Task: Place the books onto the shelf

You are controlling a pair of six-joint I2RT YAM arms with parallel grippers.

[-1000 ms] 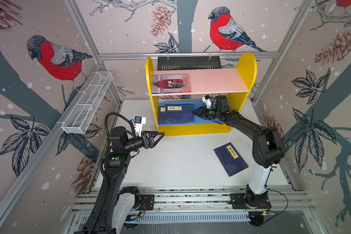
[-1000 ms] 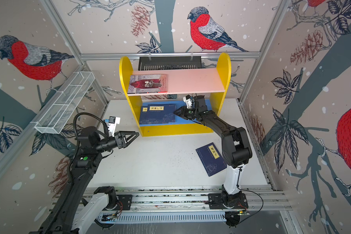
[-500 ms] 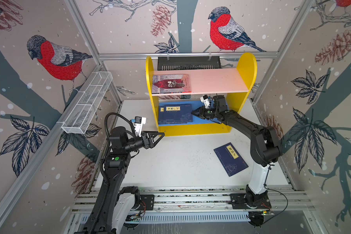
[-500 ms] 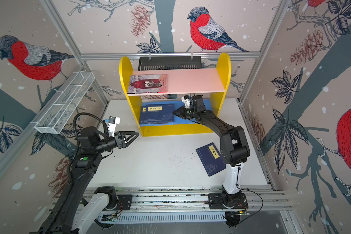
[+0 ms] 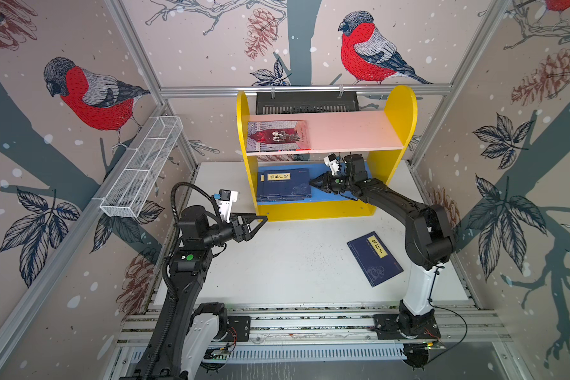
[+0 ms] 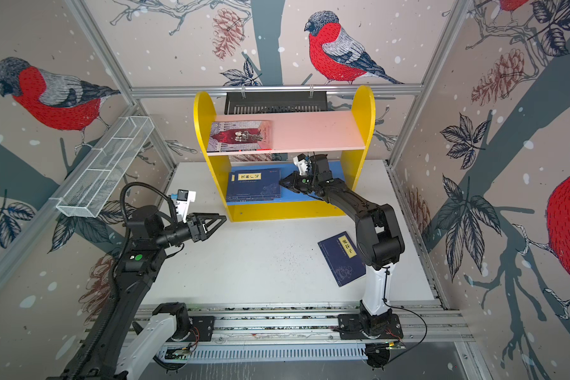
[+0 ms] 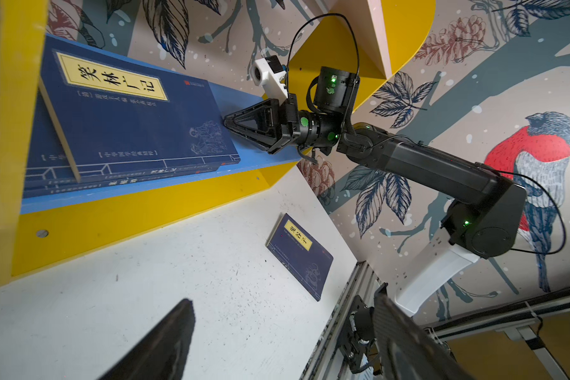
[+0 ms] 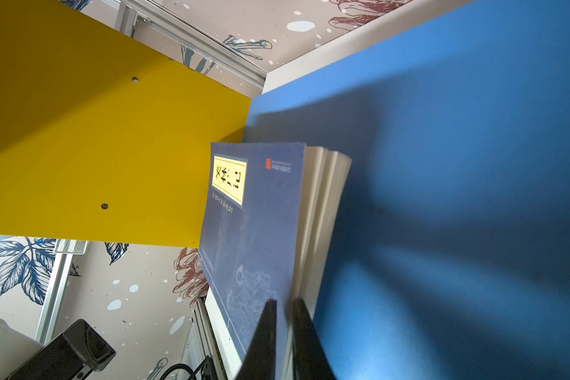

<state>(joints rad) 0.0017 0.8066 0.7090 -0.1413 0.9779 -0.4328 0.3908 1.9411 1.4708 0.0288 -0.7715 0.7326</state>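
A white wire mesh basket [image 5: 142, 167] hangs on the left wall. A black slotted tray [image 5: 306, 102] hangs behind the two-tier shelf with yellow rounded side panels [image 5: 402, 108]. One navy paperback with a yellow label [image 5: 374, 258] lies on the white table [image 5: 277, 269] beside the right arm [image 5: 425, 237], well apart from the shelf.

The pink upper board [image 5: 352, 131] carries a grey-lilac illustrated book [image 5: 277, 136] at its left end. The blue lower board [image 8: 441, 164] holds a stack of navy books [image 5: 283, 186] by the left panel.

The right gripper [image 5: 311, 184] reaches under the pink board, its fingers almost together at the stack's page edge. Whether they nip a cover is unclear. The left gripper [image 5: 257, 228] hovers before the shelf's left corner, jaws apart.
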